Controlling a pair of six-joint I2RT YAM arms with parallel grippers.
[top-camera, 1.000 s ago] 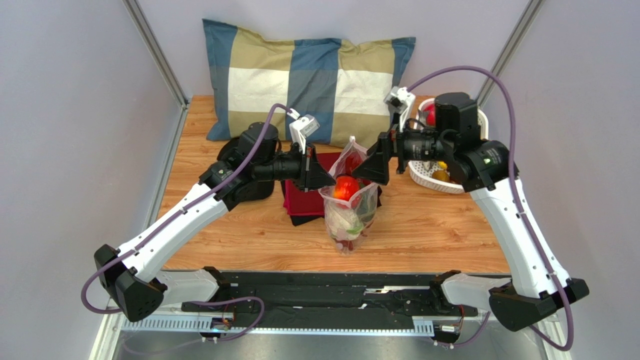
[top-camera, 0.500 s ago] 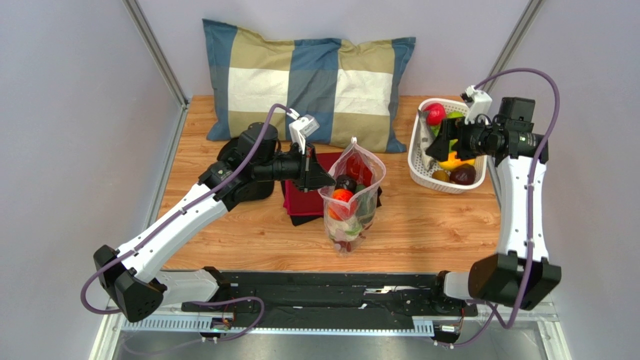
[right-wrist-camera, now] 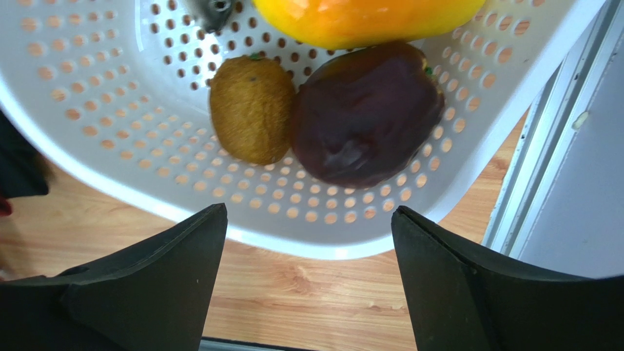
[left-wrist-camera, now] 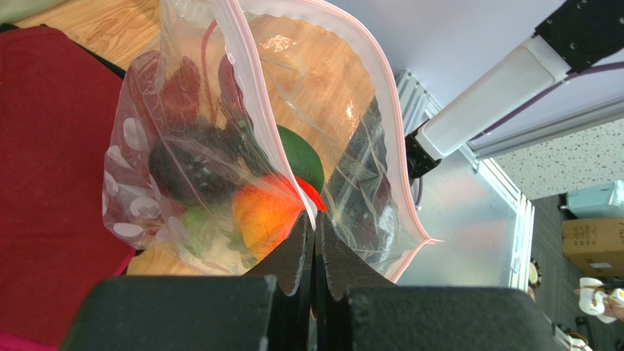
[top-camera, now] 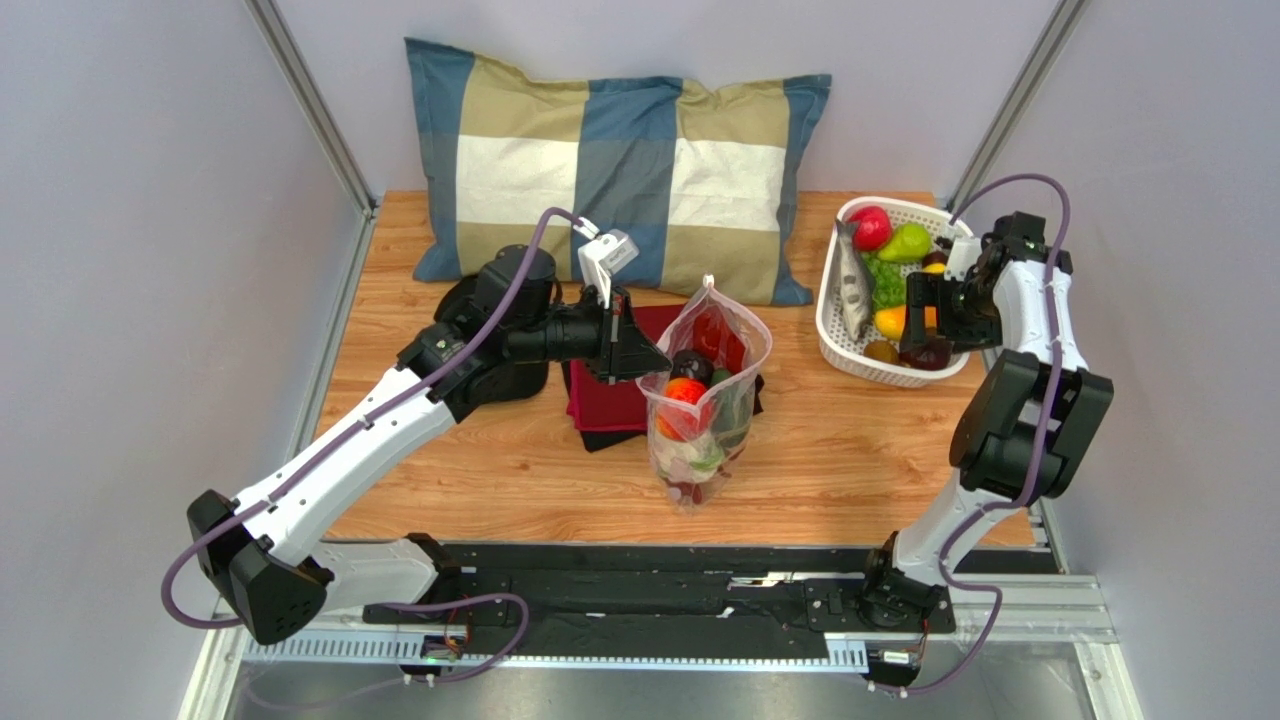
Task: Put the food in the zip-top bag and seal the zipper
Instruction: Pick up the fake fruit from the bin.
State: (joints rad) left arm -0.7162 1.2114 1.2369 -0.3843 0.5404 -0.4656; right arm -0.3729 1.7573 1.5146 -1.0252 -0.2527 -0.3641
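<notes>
Light wooden plank tabletop (top-camera: 857, 450) beneath the left pincer (top-camera: 658, 362), enclosed by plain pale grey walls (top-camera: 135, 300) with slanted aluminium corner posts (top-camera: 308, 105); behind the pincer, a blue, beige and white checked pillow (top-camera: 616, 158) leans against the back wall; soft, even light

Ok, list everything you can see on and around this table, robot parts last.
pillow: one, blue, tan and white checks, far edge of the table.
table: one, light wood.
cloth: one, red, folded, by the bag's left side.
bag: one, clear, centre, mouth open.
food in the bag: several, orange, red, green and dark; exact count unclear.
basket: one, white, perforated, far right.
food in the basket: at least six, red, green, yellow, brown, dark purple.
left pincer: black, shut on the bag's rim.
right pincer: black, open, empty, over the basket's near corner.
</notes>
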